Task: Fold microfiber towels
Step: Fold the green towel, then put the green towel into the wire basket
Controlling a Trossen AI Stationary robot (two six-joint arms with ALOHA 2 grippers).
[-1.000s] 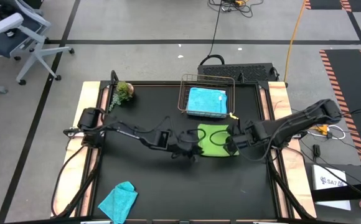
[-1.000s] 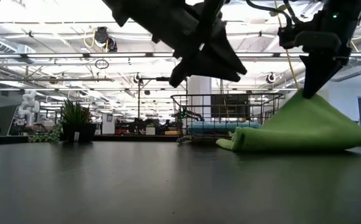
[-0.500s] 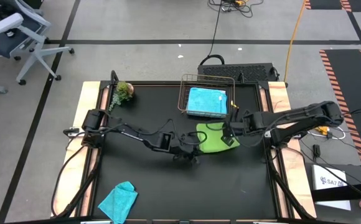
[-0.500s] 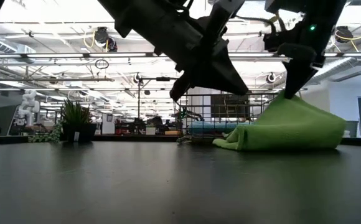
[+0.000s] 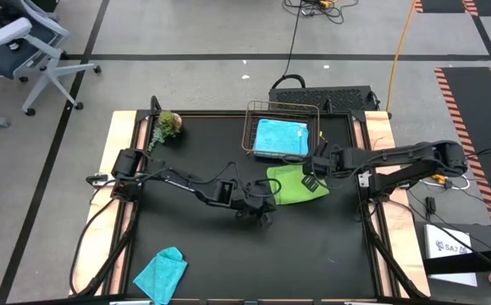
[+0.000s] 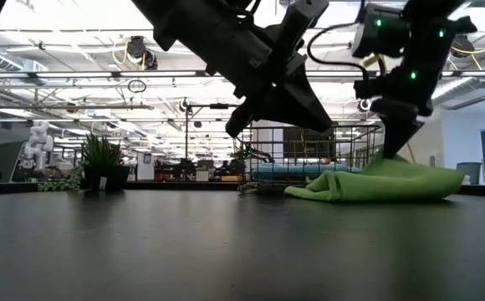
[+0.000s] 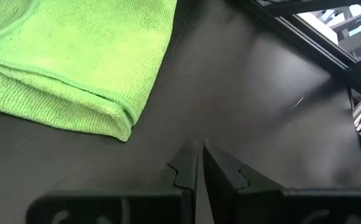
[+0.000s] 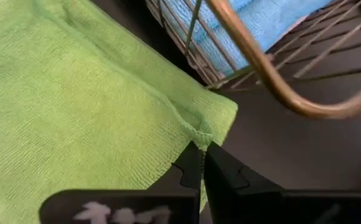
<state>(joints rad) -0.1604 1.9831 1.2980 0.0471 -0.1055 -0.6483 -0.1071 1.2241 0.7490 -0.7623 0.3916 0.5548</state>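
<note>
Lime green towel [image 5: 295, 186]: we see it lying folded near the middle of the table [image 5: 186, 237], just at the 6 o'clock side of the wire basket [image 5: 282, 108]; its doubled edge faces the left hand.

Right hand [image 8: 202, 163]: clenched on a corner of the lime green towel, the corner toward the basket; in the overhead view this hand [image 5: 311, 178] sits at the towel's 2 o'clock edge, low over the table.

Left hand [image 7: 198, 167]: fingers closed together and holding nothing; it hovers above bare table just off the towel's 8 o'clock corner, near the fold but apart from it. In the overhead view it [image 5: 262, 210] lies at about 7 o'clock from the cloth.

Step in hand, as we judge it: laying the carried corner down to finish a fold. To do it well, we would lower the corner flush onto the layer beneath, line up the hems before letting go, and keep the pinch shallow so the fingers do not drag the cloth on leaving.

Sky blue towel [image 5: 280, 139]: folded, lying inside the wire basket.

Teal towel [image 5: 161, 273]: crumpled at the table's 7 o'clock corner, well apart from both hands.

Small plant [image 5: 168, 124]: at the 11 o'clock corner.
</note>
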